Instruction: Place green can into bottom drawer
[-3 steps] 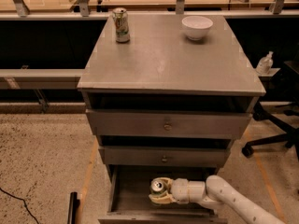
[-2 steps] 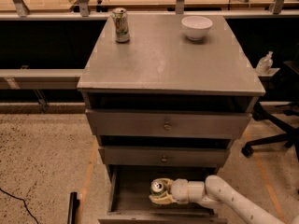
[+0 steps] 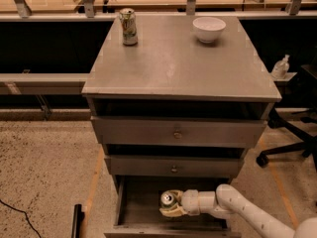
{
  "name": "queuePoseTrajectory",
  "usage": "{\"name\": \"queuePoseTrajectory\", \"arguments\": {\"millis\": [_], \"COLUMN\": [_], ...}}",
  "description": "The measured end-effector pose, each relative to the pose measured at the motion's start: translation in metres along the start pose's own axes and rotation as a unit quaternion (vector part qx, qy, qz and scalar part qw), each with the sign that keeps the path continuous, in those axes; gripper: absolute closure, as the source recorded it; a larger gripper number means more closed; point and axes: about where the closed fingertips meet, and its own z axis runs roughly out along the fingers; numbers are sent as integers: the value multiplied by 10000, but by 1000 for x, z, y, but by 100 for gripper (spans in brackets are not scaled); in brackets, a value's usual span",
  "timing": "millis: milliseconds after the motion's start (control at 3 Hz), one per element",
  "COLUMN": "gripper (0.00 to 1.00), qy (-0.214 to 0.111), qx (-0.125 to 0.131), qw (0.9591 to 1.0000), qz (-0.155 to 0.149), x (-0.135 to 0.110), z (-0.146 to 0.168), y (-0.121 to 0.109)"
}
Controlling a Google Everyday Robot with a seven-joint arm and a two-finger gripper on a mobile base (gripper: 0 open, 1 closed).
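The bottom drawer [image 3: 130, 213] is pulled open at the foot of the grey cabinet. My gripper [image 3: 171, 205] reaches into it from the right on a white arm. It is shut on the green can [image 3: 167, 199], whose silver top faces the camera. The can is held low inside the drawer; I cannot tell whether it touches the drawer floor.
A paler silver-white can [image 3: 128, 27] and a white bowl [image 3: 209, 29] stand on the cabinet top [image 3: 178, 68]. Two upper drawers with round knobs [image 3: 177, 133] are shut. A black office chair [image 3: 292, 138] stands at the right. A dark object [image 3: 77, 222] lies on the floor at lower left.
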Motion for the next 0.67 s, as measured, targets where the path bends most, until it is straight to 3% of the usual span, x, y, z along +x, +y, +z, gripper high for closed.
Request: {"name": "queuePoseTrajectory", "arguments": {"millis": [667], "gripper": [59], "qy": [361], "qx": [85], "qw": [9992], "qz": [127], "x": [60], "z": [14], "y": [-22]}}
